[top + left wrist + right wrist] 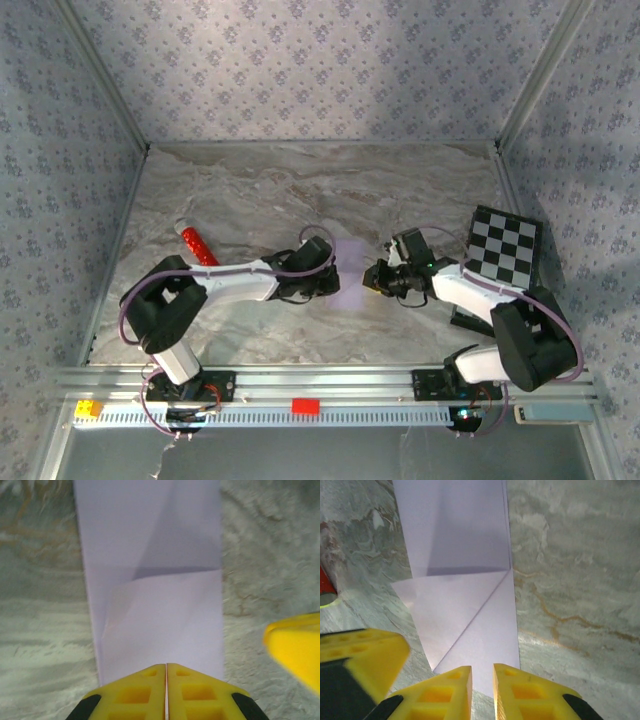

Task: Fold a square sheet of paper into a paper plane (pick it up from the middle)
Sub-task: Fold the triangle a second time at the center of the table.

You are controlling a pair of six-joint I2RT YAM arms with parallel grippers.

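Observation:
The square sheet of paper (350, 255), pale lilac, lies on the marble table folded into a narrow strip. The strip (465, 580) carries a triangular flap with a diagonal crease, and its shaded fold lines (155, 580) stand out in the left wrist view. No paper plane is in view. My left gripper (166, 666) is shut, its tips over the strip's near edge, at the paper's left side (335, 274). My right gripper (482, 669) stands slightly open over the opposite edge, at the paper's right (372, 278). The paper rests flat, and neither pair of jaws visibly pinches it.
A small red cylinder (197, 245) lies on the table to the left, behind the left arm, and its end (324, 582) is at the frame edge in the right wrist view. A black-and-white checkered board (505, 245) stands at the right. Patterned walls enclose the table.

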